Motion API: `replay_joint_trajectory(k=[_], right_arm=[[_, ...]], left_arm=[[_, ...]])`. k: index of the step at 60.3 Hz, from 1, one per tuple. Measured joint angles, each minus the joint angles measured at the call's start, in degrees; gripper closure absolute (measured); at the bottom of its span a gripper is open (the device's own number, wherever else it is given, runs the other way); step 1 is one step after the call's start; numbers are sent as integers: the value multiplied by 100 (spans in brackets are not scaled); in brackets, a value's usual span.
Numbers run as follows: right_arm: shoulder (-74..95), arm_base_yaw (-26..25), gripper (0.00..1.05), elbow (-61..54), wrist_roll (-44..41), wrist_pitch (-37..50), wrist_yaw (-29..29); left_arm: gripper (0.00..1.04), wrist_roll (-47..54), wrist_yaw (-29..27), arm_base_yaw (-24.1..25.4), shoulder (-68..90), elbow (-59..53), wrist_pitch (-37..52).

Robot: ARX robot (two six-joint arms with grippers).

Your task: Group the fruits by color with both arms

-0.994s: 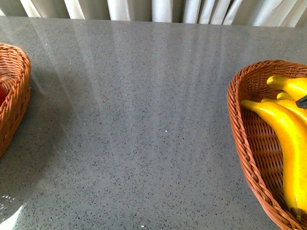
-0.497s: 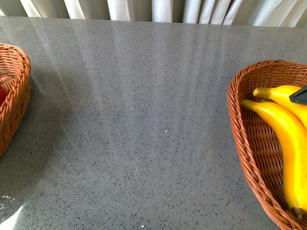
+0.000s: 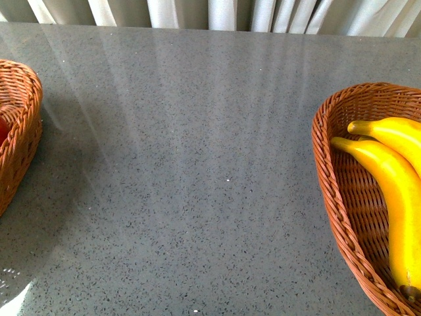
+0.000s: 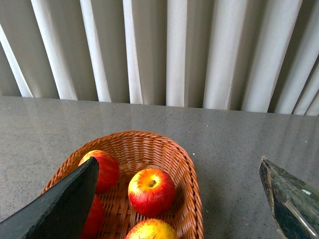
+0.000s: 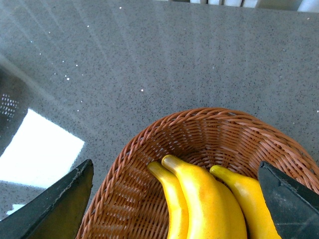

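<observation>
A grey speckled tabletop (image 3: 197, 164) is seen in the front view, with a pleated curtain (image 3: 223, 13) behind its far edge. At 9 o'clock a wicker basket (image 3: 23, 131) is cut by the frame edge, and a small red patch is seen inside it. At 3 o'clock a second basket (image 3: 342, 197) is placed, and two bananas (image 3: 395, 191) are laid in it side by side, touching. The middle of the tabletop is between the two baskets, which are well apart. No arm is seen in this view.

In the left wrist view the left pincer (image 4: 174, 199) is held wide above the apple basket (image 4: 192, 199), with nothing between its jaws. Four apples are shown in this basket: one apple (image 4: 151, 191) in the middle, one (image 4: 102, 169) partly hidden by the jaw, one (image 4: 94, 219) mostly hidden behind the same jaw, and a yellower one (image 4: 152, 230) at the frame edge.

In the right wrist view the right pincer (image 5: 174, 204) is also spread wide and empty above the banana basket (image 5: 144, 164). Four bananas (image 5: 204, 204) are seen there, lying close together with tips toward the rim. A bright reflection (image 5: 37, 149) is seen on the tabletop beside this basket.
</observation>
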Motion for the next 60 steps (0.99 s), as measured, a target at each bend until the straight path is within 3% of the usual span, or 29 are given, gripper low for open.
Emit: replay_joint_trajectory(k=[5,7,11,15,20,39,60], right_arm=[[7,24,10,-46,70,138,151],[26,179,16,-398,210,1198,955],[24,337,26,-1073,411,2881,1952],[-74,402,37,-1648,509,4054,2400],[-398,402,51,-2050,590,4804,2531],[-1401,404,102,-2911,640,4736,2546],[-2634,404,103,-3493,660,4087,2549]], left_arm=[[9,0,0,0,0,0,0],[9,0,-2,0,0,0,0],[9,0,0,0,0,2,0],[9,0,-2,0,0,0,0],[9,0,-2,0,0,0,0],[9,0,-2,0,0,0,0],[9,0,-2,0,0,0,0]])
